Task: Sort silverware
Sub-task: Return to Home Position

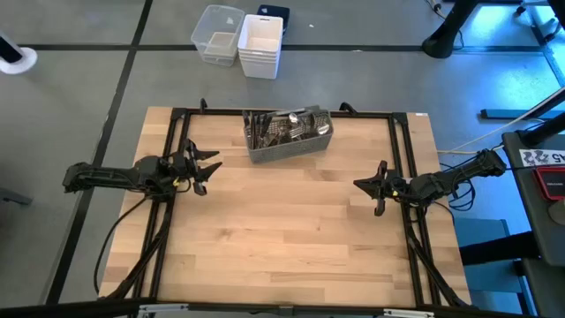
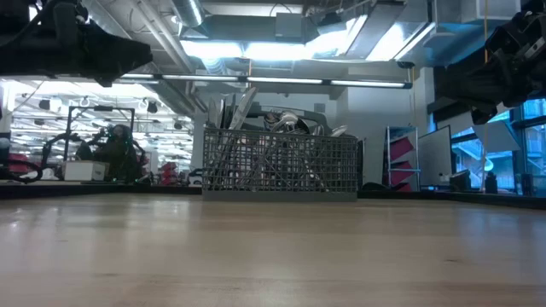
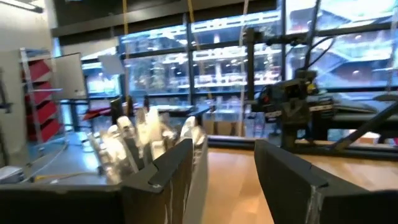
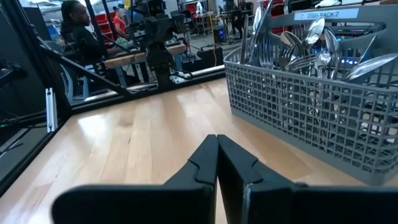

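Observation:
The silverware (image 1: pixel 287 126) stands upright, handles down, packed in a grey wire-mesh caddy (image 1: pixel 290 148) at the far middle of the wooden table; the low view shows the silverware (image 2: pixel 273 119) sticking out of the caddy (image 2: pixel 280 164), as does the right wrist view (image 4: pixel 314 43). My left gripper (image 1: pixel 210 169) hovers open at the table's left, pointing level toward the right, short of the caddy (image 3: pixel 146 155). My right gripper (image 1: pixel 372 187) hovers shut at the table's right, pointing level toward the left, with nothing between its fingers (image 4: pixel 217 163).
A black frame (image 1: pixel 181 141) runs along the table's left, far and right sides. White bins (image 1: pixel 240 39) stand on the floor beyond the far edge. A person (image 4: pixel 78 31) sits in the room behind. Bare wood (image 1: pixel 282 230) spreads between the arms and the near edge.

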`<state>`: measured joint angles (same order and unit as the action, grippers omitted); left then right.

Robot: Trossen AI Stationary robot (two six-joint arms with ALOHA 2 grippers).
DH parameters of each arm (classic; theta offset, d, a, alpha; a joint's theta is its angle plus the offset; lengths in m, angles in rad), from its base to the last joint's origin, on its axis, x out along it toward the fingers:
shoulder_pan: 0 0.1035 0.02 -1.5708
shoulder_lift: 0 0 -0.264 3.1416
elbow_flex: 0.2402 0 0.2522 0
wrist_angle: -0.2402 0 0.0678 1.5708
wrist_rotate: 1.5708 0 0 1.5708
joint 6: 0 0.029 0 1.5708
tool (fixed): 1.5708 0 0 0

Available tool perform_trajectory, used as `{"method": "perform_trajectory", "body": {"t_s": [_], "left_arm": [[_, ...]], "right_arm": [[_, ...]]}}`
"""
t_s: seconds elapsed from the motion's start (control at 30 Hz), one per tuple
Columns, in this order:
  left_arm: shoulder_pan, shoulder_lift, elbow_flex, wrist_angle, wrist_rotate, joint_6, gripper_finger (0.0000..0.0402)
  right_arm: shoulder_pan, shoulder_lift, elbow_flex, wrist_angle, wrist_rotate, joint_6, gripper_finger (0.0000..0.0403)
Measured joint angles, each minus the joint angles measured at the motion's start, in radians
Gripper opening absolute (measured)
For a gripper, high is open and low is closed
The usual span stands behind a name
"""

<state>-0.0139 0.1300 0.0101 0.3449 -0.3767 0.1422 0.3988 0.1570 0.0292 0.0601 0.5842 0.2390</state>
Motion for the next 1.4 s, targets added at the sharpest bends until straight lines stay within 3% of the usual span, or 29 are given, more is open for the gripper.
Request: {"method": "perform_trajectory", "body": {"t_s": [0.13, 0.27, 0.6, 1.4], "left_arm": [[0.0, -0.06, 0.0, -0.108, -0.084, -0.01, 0.0166], [0.0, -0.105, 0.0, -0.279, -0.171, -0.114, 0.0166], [0.002, -0.104, 0.0, -0.276, -0.186, -0.064, 0.0166], [0.001, -0.103, 0.0, -0.277, -0.187, -0.064, 0.0166]], "right_arm": [[0.0, -0.003, 0.0, -0.008, 0.0, -0.002, 0.001], [0.0, -0.024, 0.0, -0.008, 0.008, -0.022, 0.001], [0.0, -0.133, 0.0, -0.007, -0.009, -0.09, 0.001], [0.0, -0.135, 0.004, -0.049, -0.009, -0.089, 0.001]]}}
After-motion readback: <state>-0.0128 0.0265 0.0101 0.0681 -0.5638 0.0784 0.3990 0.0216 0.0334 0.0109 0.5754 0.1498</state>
